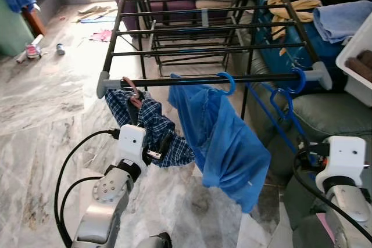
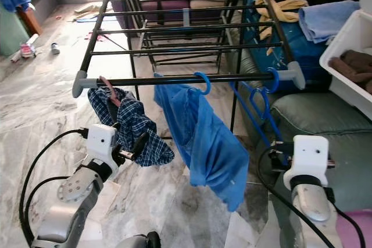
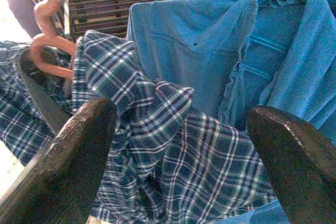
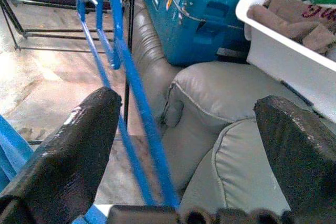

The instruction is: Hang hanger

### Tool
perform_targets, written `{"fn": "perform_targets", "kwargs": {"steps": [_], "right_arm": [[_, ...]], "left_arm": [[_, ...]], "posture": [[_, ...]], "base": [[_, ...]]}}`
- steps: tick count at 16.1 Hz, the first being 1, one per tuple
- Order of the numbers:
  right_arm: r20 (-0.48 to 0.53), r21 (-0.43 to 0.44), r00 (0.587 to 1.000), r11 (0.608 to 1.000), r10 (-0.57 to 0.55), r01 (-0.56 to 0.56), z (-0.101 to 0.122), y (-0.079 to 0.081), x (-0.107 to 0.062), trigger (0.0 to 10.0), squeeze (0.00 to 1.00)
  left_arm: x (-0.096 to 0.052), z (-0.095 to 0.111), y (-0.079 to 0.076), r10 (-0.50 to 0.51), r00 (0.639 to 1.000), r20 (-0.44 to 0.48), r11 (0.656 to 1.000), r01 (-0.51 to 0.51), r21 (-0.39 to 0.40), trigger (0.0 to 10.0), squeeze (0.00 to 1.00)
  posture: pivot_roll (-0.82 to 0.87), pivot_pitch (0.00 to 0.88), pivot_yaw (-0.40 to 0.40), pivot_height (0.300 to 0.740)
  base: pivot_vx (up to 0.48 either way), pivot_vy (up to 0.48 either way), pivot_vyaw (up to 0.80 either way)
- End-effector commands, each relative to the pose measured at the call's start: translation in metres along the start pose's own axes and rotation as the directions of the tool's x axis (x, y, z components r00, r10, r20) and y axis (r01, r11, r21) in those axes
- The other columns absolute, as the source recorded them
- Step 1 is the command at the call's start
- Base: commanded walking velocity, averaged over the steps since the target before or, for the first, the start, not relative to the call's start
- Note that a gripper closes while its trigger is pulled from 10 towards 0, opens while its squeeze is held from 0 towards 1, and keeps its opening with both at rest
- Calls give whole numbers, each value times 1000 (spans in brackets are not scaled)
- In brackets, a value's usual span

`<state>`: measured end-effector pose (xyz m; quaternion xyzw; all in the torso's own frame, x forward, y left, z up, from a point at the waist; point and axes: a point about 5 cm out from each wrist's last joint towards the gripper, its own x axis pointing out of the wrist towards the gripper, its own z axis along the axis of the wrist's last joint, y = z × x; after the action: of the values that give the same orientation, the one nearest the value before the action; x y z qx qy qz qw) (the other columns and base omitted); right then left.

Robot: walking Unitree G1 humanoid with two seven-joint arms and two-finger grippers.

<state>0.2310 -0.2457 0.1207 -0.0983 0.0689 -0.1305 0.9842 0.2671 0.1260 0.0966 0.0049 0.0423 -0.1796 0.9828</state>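
Hanger status: the pink hanger carrying a plaid shirt sits with its hook at the near rail of the drying rack, toward the rail's left end; whether the hook bears fully on the rail cannot be confirmed. The left gripper is just near of the shirt, fingers spread wide and holding nothing, cloth lying between them. To the right, 1 blue shirt hangs on a blue hanger, and 1 bare blue hanger hangs at the far right end. The right gripper is low beside the grey sofa, fingers wide, empty. Judgement: hanging appears essentially done; remaining work is to confirm seating and retreat.
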Motion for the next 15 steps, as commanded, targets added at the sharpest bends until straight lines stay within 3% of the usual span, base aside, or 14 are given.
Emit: {"fn": "perform_targets", "kwargs": {"steps": [1,9,15], "right_arm": [[26,8,1000,1000,15,-16,8,5,-1,10000,1000],[34,22,996,997,79,-79,12,20,7,10000,1000],[32,31,994,994,106,-107,12,28,8,10000,1000]], "left_arm": [[0,-2,2,15,1000,-6,1000,-15,10,10000,0],[2,-4,1,26,1000,-7,1000,-26,7,10000,0],[0,-4,3,40,999,-9,999,-40,12,10000,0]], "posture": [[-74,79,38,740],[-64,79,35,740],[-49,85,35,740]], "base": [[0,0,0],[-183,0,0],[-357,0,0]]}}
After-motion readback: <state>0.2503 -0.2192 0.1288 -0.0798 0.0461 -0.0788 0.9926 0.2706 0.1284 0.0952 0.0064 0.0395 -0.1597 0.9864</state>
